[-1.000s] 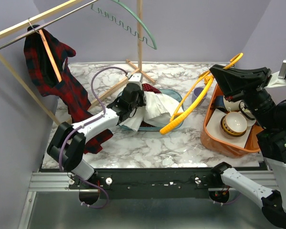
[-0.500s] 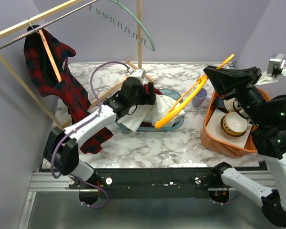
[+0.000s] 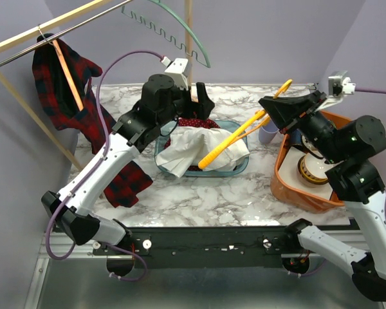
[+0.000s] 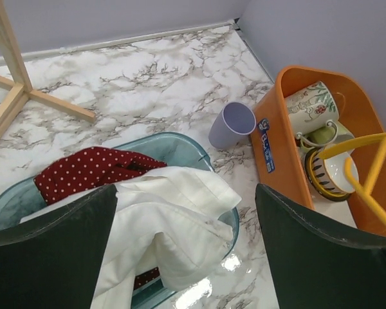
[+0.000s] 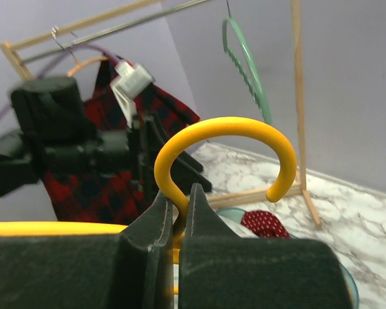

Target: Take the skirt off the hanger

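Note:
The white skirt (image 3: 202,149) (image 4: 174,219) lies crumpled in a teal basin (image 3: 242,168) (image 4: 180,138), free of the yellow hanger (image 3: 235,138) (image 5: 225,127). My left gripper (image 3: 192,109) (image 4: 186,188) hovers above the basin, open, with nothing between its fingers. My right gripper (image 3: 271,107) (image 5: 182,193) is shut on the hanger's neck just below the hook and holds it slanted over the basin's right side. The hanger's lower end hangs high above the skirt, not touching it.
A red dotted cloth (image 4: 90,170) lies under the skirt. An orange basket (image 3: 289,188) with bowls and a mug stands right, a lavender cup (image 4: 231,125) beside it. A plaid shirt (image 3: 71,96) and a green hanger (image 3: 180,32) hang on the wooden rack (image 3: 188,58).
My left gripper has opened, let go of the skirt and risen up and back from the basin. The right gripper has swung the hanger leftward and lowered its hook end.

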Tool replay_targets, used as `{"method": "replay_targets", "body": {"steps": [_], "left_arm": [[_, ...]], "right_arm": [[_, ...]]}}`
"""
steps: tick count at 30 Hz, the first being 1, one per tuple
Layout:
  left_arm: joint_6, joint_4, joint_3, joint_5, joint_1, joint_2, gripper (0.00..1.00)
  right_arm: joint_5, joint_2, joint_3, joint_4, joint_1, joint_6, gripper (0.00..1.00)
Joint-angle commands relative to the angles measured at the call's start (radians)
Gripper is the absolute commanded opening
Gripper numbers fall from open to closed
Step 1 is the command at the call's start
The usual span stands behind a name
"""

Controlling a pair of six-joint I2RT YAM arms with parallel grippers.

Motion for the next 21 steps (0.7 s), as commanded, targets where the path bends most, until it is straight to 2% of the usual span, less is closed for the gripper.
{"method": "replay_targets", "body": {"steps": [1, 5, 7, 8, 9, 12, 15, 18, 21], "left_arm": [[0.106, -0.22, 0.211, 0.067, -0.001, 0.009, 0.99], [0.139, -0.355, 0.412, 0.058, 0.002, 0.029, 0.96], [0.157, -0.404, 0.519, 0.128, 0.002, 0.064, 0.93], [0.171, -0.446, 0.543, 0.171, 0.0, 0.073, 0.87], [0.178, -0.46, 0.557, 0.258, 0.0, 0.084, 0.86], [0.22, -0.471, 0.516, 0.373, -0.007, 0.06, 0.83], [0.254, -0.458, 0.44, 0.415, -0.02, 0.029, 0.81], [0.272, -0.468, 0.411, 0.418, -0.037, 0.027, 0.77], [0.295, -0.478, 0.405, 0.356, -0.05, 0.035, 0.75]], "right_arm": [[-0.008, 0.067, 0.01, -0.128, -0.005, -0.109, 0.01], [-0.044, 0.133, 0.021, -0.204, -0.005, -0.204, 0.01], [-0.025, 0.168, 0.026, -0.222, -0.005, -0.206, 0.01], [0.004, 0.182, 0.035, -0.227, -0.007, -0.199, 0.01], [0.018, 0.194, 0.041, -0.23, -0.007, -0.192, 0.01], [0.074, 0.26, 0.097, -0.264, -0.005, -0.166, 0.01], [0.091, 0.329, 0.163, -0.296, -0.005, -0.149, 0.01], [0.066, 0.36, 0.185, -0.298, -0.005, -0.143, 0.01], [0.043, 0.36, 0.196, -0.282, -0.005, -0.132, 0.01]]}}
